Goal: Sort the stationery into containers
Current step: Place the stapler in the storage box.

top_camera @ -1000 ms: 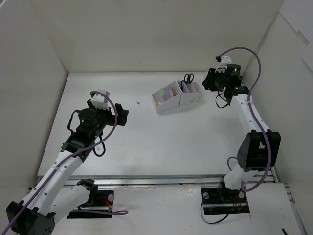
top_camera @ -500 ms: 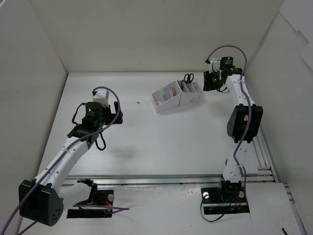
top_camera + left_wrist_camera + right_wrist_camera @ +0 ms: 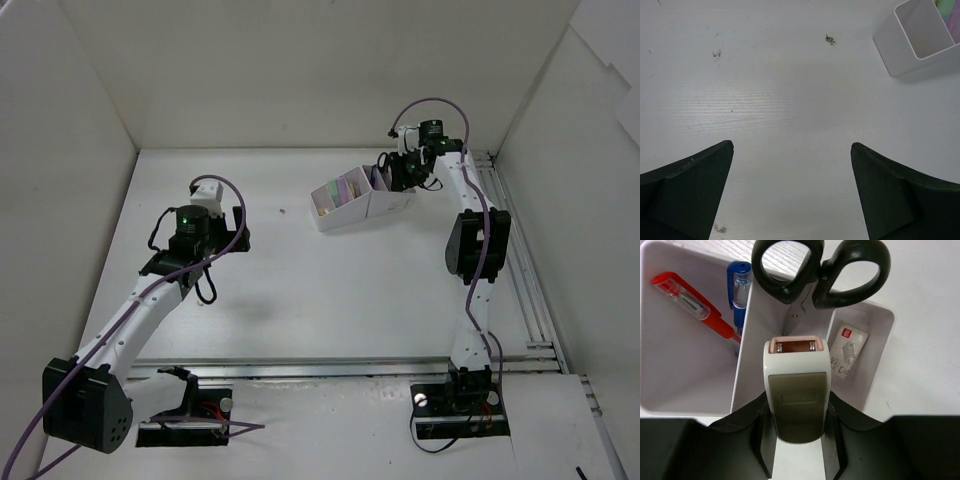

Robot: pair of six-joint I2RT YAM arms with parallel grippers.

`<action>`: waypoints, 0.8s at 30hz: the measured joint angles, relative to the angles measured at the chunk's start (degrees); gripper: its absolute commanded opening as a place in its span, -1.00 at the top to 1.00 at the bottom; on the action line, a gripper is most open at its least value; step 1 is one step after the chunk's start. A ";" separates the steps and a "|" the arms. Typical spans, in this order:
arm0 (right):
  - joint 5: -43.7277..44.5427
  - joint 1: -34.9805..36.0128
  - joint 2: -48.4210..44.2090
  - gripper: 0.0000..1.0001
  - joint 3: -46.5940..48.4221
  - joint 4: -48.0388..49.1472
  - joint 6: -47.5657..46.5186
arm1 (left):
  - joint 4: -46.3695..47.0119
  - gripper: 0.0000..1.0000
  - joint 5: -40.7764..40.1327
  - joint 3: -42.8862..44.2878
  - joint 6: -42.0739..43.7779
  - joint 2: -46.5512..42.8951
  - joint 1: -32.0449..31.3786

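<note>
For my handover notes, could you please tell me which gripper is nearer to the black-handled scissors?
Right. The right gripper, holding a white stapler, hangs by the scissors; the left gripper hovers far left of the organizer.

Desk organizer point(image 3: 362, 198): sitting on the table point(image 3: 330, 290), far side, right of centre.
Scissors point(image 3: 820, 267): standing in one compartment.
Two pens point(image 3: 695, 305): leaning in the compartment to their left.
Packet point(image 3: 847, 350): lying in the compartment to their right.
Stapler: sitting in the right gripper point(image 3: 797, 422), just before the scissors.
</note>
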 measured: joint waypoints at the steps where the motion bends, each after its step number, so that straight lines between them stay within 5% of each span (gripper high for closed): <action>1: 0.17 0.02 0.00 0.24 0.02 -0.02 0.22 | -0.04 -0.99 0.00 0.04 0.00 0.00 0.09; 3: 0.72 -0.04 0.00 0.32 0.17 -0.04 0.44 | -0.09 -0.99 0.02 0.24 0.00 0.00 0.24; 8: 1.77 -0.17 0.00 0.98 0.63 -0.59 1.29 | -0.11 -0.99 0.02 0.48 0.00 0.00 0.48; 24: 2.43 -0.17 -0.59 1.00 1.03 1.38 3.78 | -0.11 -0.99 1.25 0.55 -0.04 0.50 0.48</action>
